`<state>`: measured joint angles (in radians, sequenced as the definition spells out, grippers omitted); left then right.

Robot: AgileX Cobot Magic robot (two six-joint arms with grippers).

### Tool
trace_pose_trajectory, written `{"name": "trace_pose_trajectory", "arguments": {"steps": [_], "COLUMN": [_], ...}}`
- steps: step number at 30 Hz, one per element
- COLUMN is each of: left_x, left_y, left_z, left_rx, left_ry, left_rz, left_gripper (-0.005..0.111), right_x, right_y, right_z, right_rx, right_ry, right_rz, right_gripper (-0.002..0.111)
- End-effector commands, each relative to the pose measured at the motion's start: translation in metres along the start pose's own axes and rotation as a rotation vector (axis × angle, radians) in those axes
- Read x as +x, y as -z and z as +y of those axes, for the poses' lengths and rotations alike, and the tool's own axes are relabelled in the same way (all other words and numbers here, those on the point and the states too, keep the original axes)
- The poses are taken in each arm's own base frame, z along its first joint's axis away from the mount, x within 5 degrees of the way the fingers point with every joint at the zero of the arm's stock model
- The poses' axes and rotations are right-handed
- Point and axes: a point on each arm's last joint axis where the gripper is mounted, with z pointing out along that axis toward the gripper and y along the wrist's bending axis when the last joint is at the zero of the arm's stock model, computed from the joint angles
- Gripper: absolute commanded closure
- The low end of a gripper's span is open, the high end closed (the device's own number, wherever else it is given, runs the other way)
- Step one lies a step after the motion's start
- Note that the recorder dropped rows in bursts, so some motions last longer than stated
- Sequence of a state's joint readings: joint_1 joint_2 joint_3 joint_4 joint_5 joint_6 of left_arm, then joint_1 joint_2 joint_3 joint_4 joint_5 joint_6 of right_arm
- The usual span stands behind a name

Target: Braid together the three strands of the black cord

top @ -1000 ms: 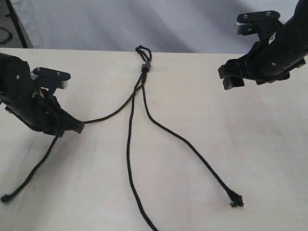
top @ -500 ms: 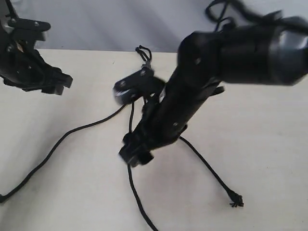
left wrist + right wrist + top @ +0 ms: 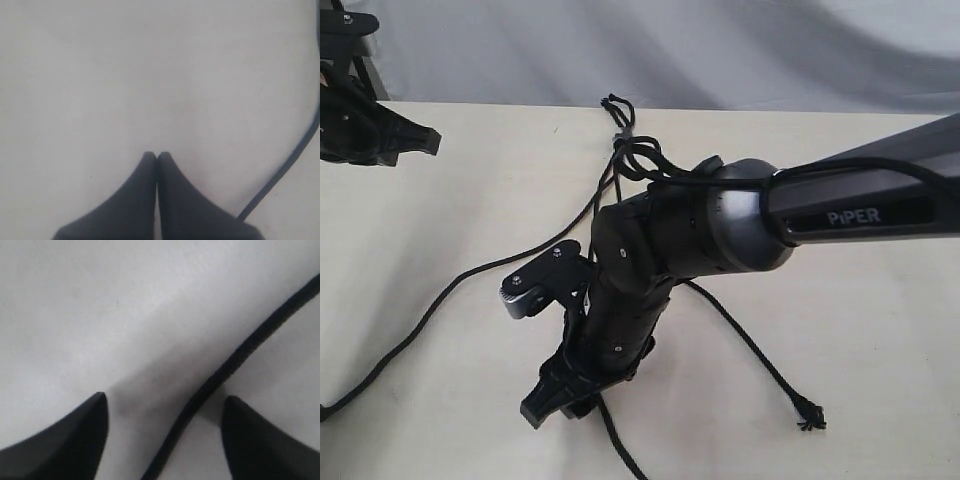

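The black cord's small loops (image 3: 616, 106) lie at the table's far middle. The left strand (image 3: 450, 290) curves away to the near left edge. The right strand (image 3: 750, 350) ends in a frayed tip (image 3: 810, 420). My right arm reaches across the middle and hides most of the middle strand (image 3: 620, 455). My right gripper (image 3: 558, 408) is open and low over the table, with the middle strand (image 3: 200, 395) running between its fingers (image 3: 90, 425), apart from both. My left gripper (image 3: 415, 140) hangs at the far left, shut on nothing (image 3: 156, 156); a strand (image 3: 290, 165) passes beside it.
The pale table (image 3: 880, 330) ends at a far edge against a grey cloth backdrop (image 3: 720, 50). The right arm's thick body (image 3: 720, 235) and its black wiring (image 3: 645, 160) cover the cord's upper part, just below the knot.
My left gripper let go of the left strand and drew back to the far left. My right arm swung from the far right across and down over the middle strand.
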<state>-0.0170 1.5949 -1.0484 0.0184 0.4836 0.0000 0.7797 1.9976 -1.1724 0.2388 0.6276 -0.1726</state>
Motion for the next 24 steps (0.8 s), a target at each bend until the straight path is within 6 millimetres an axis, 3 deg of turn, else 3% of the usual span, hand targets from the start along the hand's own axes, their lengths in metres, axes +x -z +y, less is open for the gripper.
{"name": "trace_pose_trajectory", "arguments": {"steps": [1,3,4,8,14,18,24], "left_x": [0.000,0.000,0.000,0.000,0.001,0.002,0.003], "left_y": [0.002,0.002,0.002,0.001,0.000,0.000,0.000], "left_z": [0.002,0.002,0.002,0.002,0.002,0.002,0.002], "left_rx": [-0.005,-0.005,-0.005,-0.005,-0.005,-0.005,-0.005], "left_ry": [0.000,0.000,0.000,-0.001,-0.001,-0.001,-0.001], "left_rz": [-0.011,-0.011,-0.011,-0.007,-0.002,0.010,0.015], "left_gripper": [0.106,0.106,0.106,0.106,0.106,0.106,0.106], "right_x": [0.003,0.004,0.004,0.000,-0.021,-0.031,-0.019], "right_y": [-0.008,-0.008,-0.008,0.001,0.052,0.076,0.068], "right_z": [-0.001,-0.001,-0.002,-0.003,-0.022,-0.065,-0.135], "right_rx": [0.013,0.017,0.019,0.053,0.288,0.550,0.611], "right_ry": [0.010,0.016,0.020,0.078,0.240,0.347,0.121], "right_rz": [0.030,0.032,0.035,0.050,-0.017,-0.092,-0.077], "right_gripper": [0.083,0.103,0.108,0.109,0.109,0.109,0.109]}}
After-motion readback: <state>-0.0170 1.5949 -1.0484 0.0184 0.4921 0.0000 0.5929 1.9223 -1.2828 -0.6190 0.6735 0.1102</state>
